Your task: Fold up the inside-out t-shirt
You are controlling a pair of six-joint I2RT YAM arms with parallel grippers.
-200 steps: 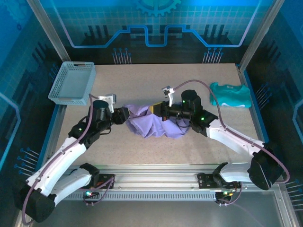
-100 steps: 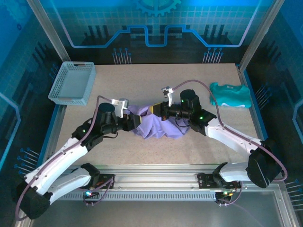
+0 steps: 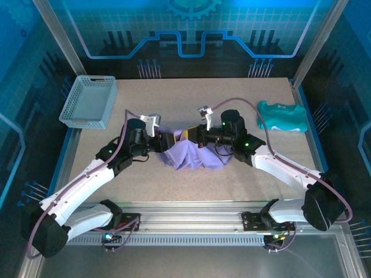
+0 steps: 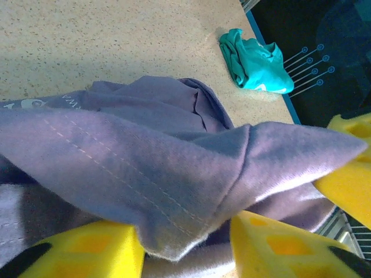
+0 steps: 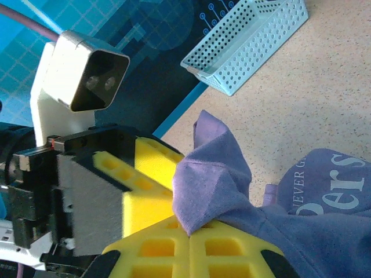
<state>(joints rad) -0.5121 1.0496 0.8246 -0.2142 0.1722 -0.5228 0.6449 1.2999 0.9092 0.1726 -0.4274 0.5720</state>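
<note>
The right fingers [image 5: 232, 249] are pressed together, clamping a peaked fold of the inside-out t-shirt [image 3: 194, 156]. The left fingers [image 4: 87, 255] stand apart, one on each side of a hanging hemmed edge of the same cloth, close to the right pair. The t-shirt lies bunched between both arms at the middle of the surface [image 3: 220, 98], with pale lettering showing. A mesh basket [image 3: 87, 103] sits at the far left. A teal garment [image 3: 282, 117] lies at the far right.
</note>
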